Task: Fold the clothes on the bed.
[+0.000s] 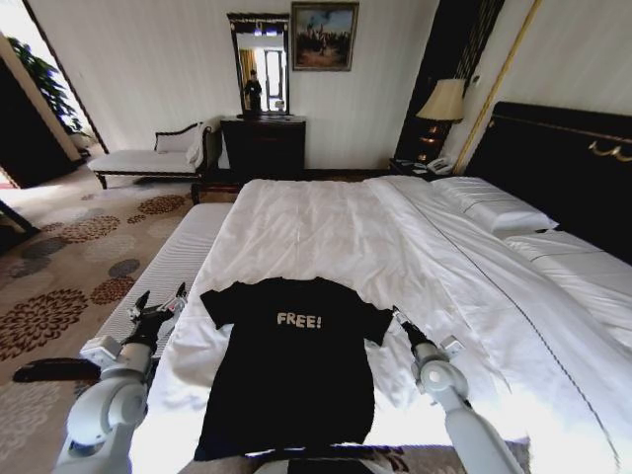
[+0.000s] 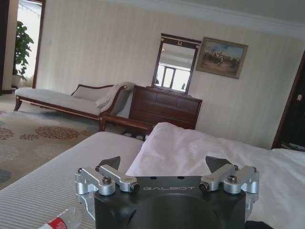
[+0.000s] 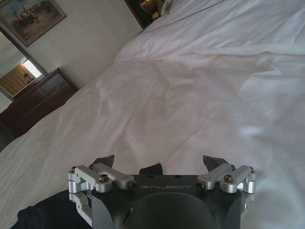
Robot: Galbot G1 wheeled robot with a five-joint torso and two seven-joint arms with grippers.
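Left gripper (image 1: pixel 158 305): jaws spread wide, empty, poised beside the black T-shirt (image 1: pixel 286 380) (flat near the foot edge of the bed (image 1: pixel 326 232)). Right gripper (image 1: pixel 398 318): jaws spread, empty, at the opposite sleeve.

T-shirt (image 1: pixel 286 380) hem just inside frame edge; bottle (image 2: pixel 61 221) partly cropped

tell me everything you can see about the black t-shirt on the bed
The black t-shirt is soft fabric with short sleeves and white "FREE!" lettering across the chest. It lies spread flat, front up, collar toward the far end, on the white duvet at the near end of the bed, unfolded. The left gripper and right gripper flank its sleeves, both open.
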